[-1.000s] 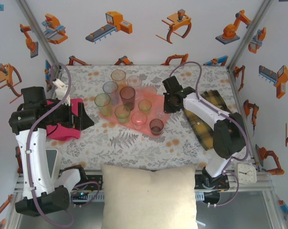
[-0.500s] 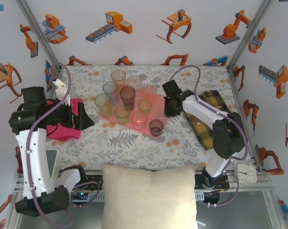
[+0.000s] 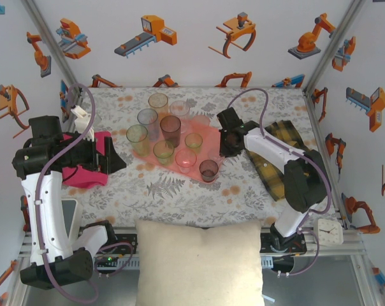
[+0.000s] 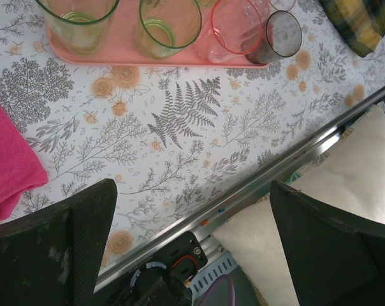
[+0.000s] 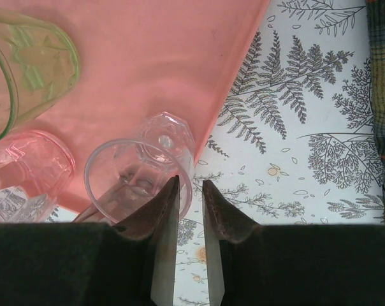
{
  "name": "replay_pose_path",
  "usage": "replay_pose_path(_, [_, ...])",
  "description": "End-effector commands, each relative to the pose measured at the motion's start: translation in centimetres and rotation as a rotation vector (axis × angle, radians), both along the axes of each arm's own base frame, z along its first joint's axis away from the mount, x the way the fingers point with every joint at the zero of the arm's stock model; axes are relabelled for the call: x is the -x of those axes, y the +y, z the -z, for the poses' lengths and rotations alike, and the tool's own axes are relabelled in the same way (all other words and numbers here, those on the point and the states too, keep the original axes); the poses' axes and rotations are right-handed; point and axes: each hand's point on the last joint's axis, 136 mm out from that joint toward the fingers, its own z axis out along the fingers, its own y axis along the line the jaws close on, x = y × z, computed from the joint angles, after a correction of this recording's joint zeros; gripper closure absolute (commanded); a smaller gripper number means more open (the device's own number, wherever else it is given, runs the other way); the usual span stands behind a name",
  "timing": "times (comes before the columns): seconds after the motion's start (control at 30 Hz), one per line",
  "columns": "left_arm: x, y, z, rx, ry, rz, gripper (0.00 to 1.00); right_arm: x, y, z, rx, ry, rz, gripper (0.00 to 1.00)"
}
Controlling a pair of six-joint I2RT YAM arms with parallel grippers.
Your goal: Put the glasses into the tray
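The salmon-pink tray (image 3: pixel 204 130) lies mid-table with several tinted glasses (image 3: pixel 170 127) standing on it. A clear glass (image 5: pixel 138 175) stands at the tray's (image 5: pixel 167 57) right edge, beside a green glass (image 5: pixel 27 70) and a pink glass (image 5: pixel 27 166). My right gripper (image 5: pixel 190 183) hangs over the clear glass's rim with its jaws a narrow gap apart: one finger inside the glass, the other outside, not pinching the wall. From above, the right gripper (image 3: pixel 223 145) is at the tray's right side. My left gripper (image 3: pixel 114 156) hovers wide open and empty left of the tray.
A magenta cloth (image 3: pixel 84 172) lies under the left arm. A yellow-black plaid cloth (image 3: pixel 278 153) lies right of the tray under the right arm. A cream pillow (image 3: pixel 199 261) sits past the table's near edge. The smoky glass (image 3: pixel 209 169) stands at the tray's near corner.
The right gripper's jaws have parted from a tight pinch on the clear glass's rim to a narrow gap. The left arm has not moved.
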Motion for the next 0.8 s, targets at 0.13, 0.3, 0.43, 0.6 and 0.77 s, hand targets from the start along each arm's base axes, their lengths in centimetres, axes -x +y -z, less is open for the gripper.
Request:
replay_pose_path(0.13, [0.0,-0.3,-0.4,0.028,-0.006,0.004,0.03,-0.7,-1.4,-4.9,0.045,-0.120,0.023,0.73])
replay_pose_path(0.3, [0.0,-0.3,-0.6,0.030,-0.011,0.005,0.03,-1.8,-3.4,-7.4,0.033,-0.174,0.078,0.74])
replay_pose_path(0.43, [-0.1,-0.3,-0.7,0.030,-0.012,0.004,0.03,-3.4,-4.5,-6.9,0.018,-0.165,0.106,0.75])
replay_pose_path(0.6, [-0.2,-0.3,-0.9,0.027,-0.015,0.003,0.03,-5.3,-4.8,-5.2,-0.017,-0.154,0.142,0.77])
replay_pose_path(0.77, [-0.2,-0.2,-0.8,0.025,-0.010,0.002,0.03,-6.8,-4.3,-3.4,-0.066,-0.136,0.166,0.77])
